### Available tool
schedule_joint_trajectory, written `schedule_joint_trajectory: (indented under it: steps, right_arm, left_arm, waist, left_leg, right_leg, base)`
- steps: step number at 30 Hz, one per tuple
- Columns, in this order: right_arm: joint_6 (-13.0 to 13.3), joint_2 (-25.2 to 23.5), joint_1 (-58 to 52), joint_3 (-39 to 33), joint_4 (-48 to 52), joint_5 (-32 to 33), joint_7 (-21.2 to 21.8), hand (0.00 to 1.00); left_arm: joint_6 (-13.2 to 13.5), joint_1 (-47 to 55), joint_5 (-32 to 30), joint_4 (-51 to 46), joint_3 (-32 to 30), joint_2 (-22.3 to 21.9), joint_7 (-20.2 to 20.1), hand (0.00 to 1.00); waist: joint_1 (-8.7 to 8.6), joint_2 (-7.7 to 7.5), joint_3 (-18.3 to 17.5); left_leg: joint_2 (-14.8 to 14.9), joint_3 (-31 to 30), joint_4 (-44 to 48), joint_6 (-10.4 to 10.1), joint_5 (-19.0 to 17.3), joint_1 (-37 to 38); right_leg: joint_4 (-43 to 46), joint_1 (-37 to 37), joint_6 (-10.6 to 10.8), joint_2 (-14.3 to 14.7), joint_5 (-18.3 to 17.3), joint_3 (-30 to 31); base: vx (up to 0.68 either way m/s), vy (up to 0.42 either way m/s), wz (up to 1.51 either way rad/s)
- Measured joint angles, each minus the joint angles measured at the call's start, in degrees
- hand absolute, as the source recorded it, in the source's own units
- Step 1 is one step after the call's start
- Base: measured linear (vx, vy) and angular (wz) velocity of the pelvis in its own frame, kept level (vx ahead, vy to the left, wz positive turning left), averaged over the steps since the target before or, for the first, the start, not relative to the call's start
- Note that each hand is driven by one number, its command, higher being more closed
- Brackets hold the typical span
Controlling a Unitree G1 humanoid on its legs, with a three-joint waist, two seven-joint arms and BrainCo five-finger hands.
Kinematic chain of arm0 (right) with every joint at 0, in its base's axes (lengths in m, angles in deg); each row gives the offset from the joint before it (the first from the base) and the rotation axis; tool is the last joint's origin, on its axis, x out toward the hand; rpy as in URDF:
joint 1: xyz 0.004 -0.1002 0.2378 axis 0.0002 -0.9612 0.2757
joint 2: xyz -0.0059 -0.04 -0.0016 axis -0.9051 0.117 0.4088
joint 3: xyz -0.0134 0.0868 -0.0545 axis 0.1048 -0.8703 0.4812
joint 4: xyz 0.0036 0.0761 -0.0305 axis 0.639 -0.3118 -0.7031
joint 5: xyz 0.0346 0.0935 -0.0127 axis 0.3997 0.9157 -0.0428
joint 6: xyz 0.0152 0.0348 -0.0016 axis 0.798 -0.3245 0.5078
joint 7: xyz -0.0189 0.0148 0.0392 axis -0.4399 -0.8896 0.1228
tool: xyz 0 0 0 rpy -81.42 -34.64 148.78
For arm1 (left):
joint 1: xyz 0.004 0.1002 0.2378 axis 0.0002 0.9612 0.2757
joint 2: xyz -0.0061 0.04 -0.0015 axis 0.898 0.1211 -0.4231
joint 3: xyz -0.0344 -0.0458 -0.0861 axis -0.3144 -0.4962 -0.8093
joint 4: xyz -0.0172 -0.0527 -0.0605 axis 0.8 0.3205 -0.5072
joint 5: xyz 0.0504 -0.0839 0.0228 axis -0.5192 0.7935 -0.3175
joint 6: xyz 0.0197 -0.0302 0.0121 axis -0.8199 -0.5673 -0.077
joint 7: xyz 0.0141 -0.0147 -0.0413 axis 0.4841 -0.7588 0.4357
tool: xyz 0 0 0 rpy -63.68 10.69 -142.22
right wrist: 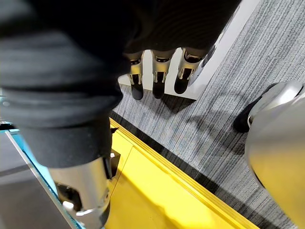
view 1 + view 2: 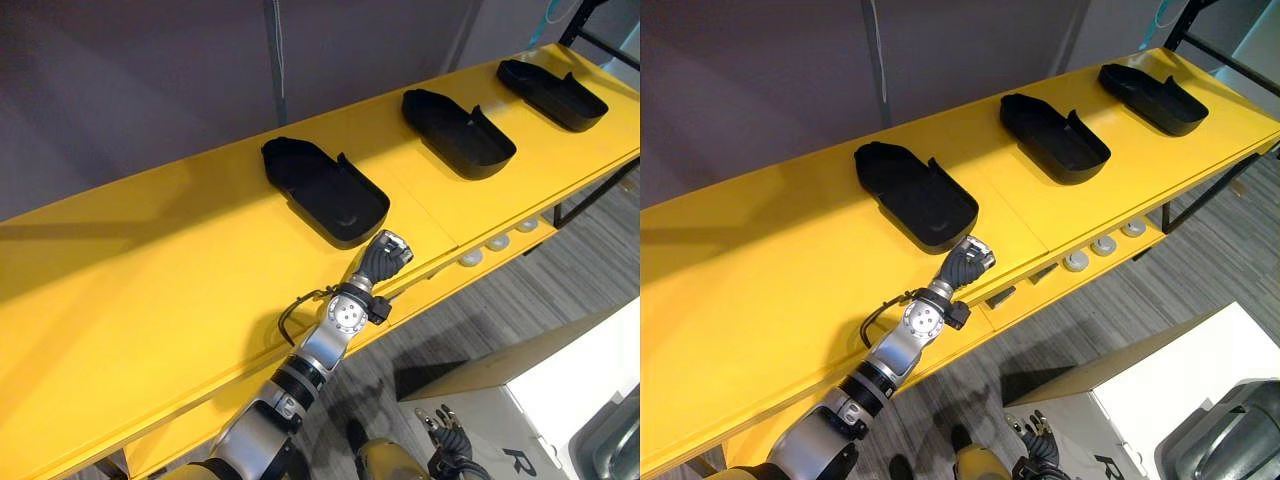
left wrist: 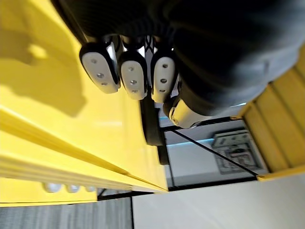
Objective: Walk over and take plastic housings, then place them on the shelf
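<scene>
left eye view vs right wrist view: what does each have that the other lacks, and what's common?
Left eye view: the near black plastic housing, the middle housing and the far housing in a row on the yellow shelf, with the left robot hand at the near one's end. Right wrist view: the right robot hand close up, fingers relaxed, holding nothing. Both: that shelf, grey striped carpet, white box, right robot hand.

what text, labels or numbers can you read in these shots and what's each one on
Nothing reads clearly.
White box: a dark printed mark, cut off at the picture's edge, unreadable.
Placard in the left wrist view: print too blurred to read.
Plastic housings and yellow shelf: no print shows.
</scene>
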Motion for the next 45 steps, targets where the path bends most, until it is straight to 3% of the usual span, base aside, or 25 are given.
schedule_joint_trajectory:
  steps: [15,24,29,32,37,40,42,45]
  right_arm:
    - [0.12,-0.6,1.37,0.12,-0.08,0.05,-0.01,0.0]
    - [0.12,-0.59,1.26,0.16,-0.14,0.05,-0.03,0.0]
    - [0.11,-0.57,0.35,0.12,-0.16,0.05,-0.38,0.0]
    - [0.11,-0.57,-0.04,0.11,-0.16,0.05,-0.42,0.0]
    - [0.12,-0.55,-1.3,0.01,-0.39,0.02,-0.5,0.0]
    - [0.13,-0.41,-1.64,0.02,-0.76,-0.02,-0.48,0.0]
    - [0.16,-0.06,-1.88,0.09,-1.48,-0.04,-0.37,0.0]
    - [0.53,0.45,-1.98,0.12,-3.07,-0.07,-0.24,0.0]
  left_arm:
    - [-2.17,-4.67,-3.4,4.1,-7.44,0.8,1.26,1.0]
    - [-2.25,-4.31,-3.13,2.69,-7.81,0.74,2.86,1.0]
    - [-1.37,1.8,-1.6,-9.92,-4.25,0.36,3.78,1.0]
    - [-0.66,7.0,0.44,-19.23,-2.23,0.14,3.78,1.0]
    - [2.66,15.06,1.31,-37.14,-2.04,1.95,3.7,1.0]
    - [5.57,19.41,1.19,-46.96,-5.3,3.86,4.11,1.0]
    - [7.45,23.57,1.15,-52.16,-10.77,4.58,5.9,1.0]
    - [8.16,31.97,1.3,-56.6,-21.25,4.8,8.38,1.0]
  waist:
    - [-0.01,0.09,1.67]
    - [0.19,0.17,1.8]
    - [0.7,0.55,2.06]
    - [1.86,0.58,2.05]
    - [3.63,0.64,1.97]
    - [4.66,0.87,1.77]
    - [5.44,0.96,1.45]
    - [6.05,1.17,-0.18]
  left_leg:
    - [0.37,0.66,0.33,-0.22,-0.16,-0.57]
    - [0.29,-0.19,0.43,-0.22,-0.16,0.3]
    - [0.12,-1.24,0.38,-0.21,-0.14,1.52]
    - [0.08,-1.83,0.38,-0.22,-0.13,1.88]
    - [0.06,-3.38,0.35,-0.23,-0.13,3.15]
    - [0.04,-3.93,0.28,-0.24,-0.13,3.48]
    - [-0.02,-4.89,0.34,-0.25,-0.12,3.48]
    - [-0.14,-7.04,0.57,-0.26,0.0,3.42]
  right_leg:
    - [0.06,-0.66,-0.01,0.39,0.01,0.28]
    - [0.04,0.6,-0.03,0.15,-0.01,-0.47]
    - [-0.06,2.29,-0.02,-0.29,-0.28,-1.75]
    - [-0.02,2.87,-0.11,-0.44,-0.49,-2.17]
    - [-0.6,4.92,-0.33,-0.77,-0.71,-3.8]
    - [-0.95,5.67,-0.4,-0.92,-0.82,-4.73]
    - [-1.0,6.08,-0.49,-1.1,-1.03,-5.61]
    - [-1.0,6.87,-0.35,-1.61,-1.67,-8.06]
  base:
    - [-0.01,0.002,-0.01]
    - [-0.02,0.002,0.04]
    - [-0.02,0.005,0.11]
    - [-0.01,0.004,0.13]
    - [0.0,-0.001,0.14]
    - [-0.01,0.003,0.14]
    - [0.0,-0.002,0.21]
    - [0.02,-0.01,0.34]
